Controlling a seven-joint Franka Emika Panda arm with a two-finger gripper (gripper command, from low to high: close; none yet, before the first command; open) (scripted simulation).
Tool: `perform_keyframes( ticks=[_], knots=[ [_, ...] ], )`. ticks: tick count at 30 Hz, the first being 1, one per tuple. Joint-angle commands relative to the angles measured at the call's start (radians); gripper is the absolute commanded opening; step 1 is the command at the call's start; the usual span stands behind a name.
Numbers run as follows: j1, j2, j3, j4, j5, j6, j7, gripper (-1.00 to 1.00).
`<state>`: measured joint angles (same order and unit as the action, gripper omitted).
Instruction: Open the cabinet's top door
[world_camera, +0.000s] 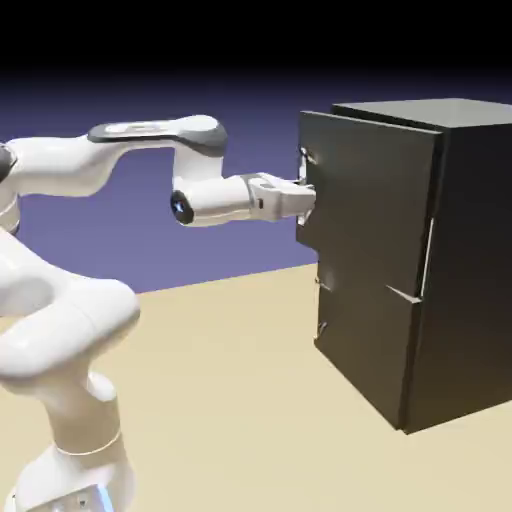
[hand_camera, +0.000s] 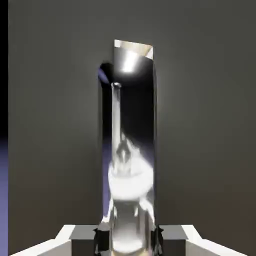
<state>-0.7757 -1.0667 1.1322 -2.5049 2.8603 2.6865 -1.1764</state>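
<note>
The top door (world_camera: 368, 200) is sitting on the upper front of the cabinet (world_camera: 450, 260), which is standing on the desk (world_camera: 230, 380) at the right of the exterior view; we are seeing its handle edge standing slightly proud of the cabinet's face, and a thin gap is showing along its far edge, so we are judging the door to be cracked open by a small angle only. The lower door (world_camera: 360, 345) is appearing shut beneath it.

The silver handle (hand_camera: 131, 145) is filling the middle of the hand view as a tall bright bar, running down between the two grey fingertips (hand_camera: 75, 235); the tool (world_camera: 305, 195) is sitting at the door's near edge in the exterior view. We are reading the tool as clamped on the handle, since the bar is occupying the whole gap between the tips with no daylight either side.

The step in hand is, in our judgement, the pull: the grasp is made and the swing is only beginning. The next move is calling for a draw away from the cabinet along an arc about the hinge, not a straight line; the wrist should be turning with the door so the handle is not twisting out of the grip. The arm (world_camera: 130, 160) is reaching in level from the left, leaving room to retreat.
</note>
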Motion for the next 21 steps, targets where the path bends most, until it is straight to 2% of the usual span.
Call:
perform_keyframes(
  ticks=[1, 5, 13, 21],
  knots=[
    [0.028, 0.028, -0.024, -0.010, 0.009, -0.003, -0.044, -1.00],
    [0.138, 0.109, -0.122, -0.057, 0.008, -0.025, -0.163, -1.00],
    [0.383, 0.043, -0.408, -0.305, -0.305, -0.251, -0.060, -1.00],
    [0.460, -0.054, -0.689, -0.465, -0.653, -0.489, 0.025, -1.00]
  ],
)
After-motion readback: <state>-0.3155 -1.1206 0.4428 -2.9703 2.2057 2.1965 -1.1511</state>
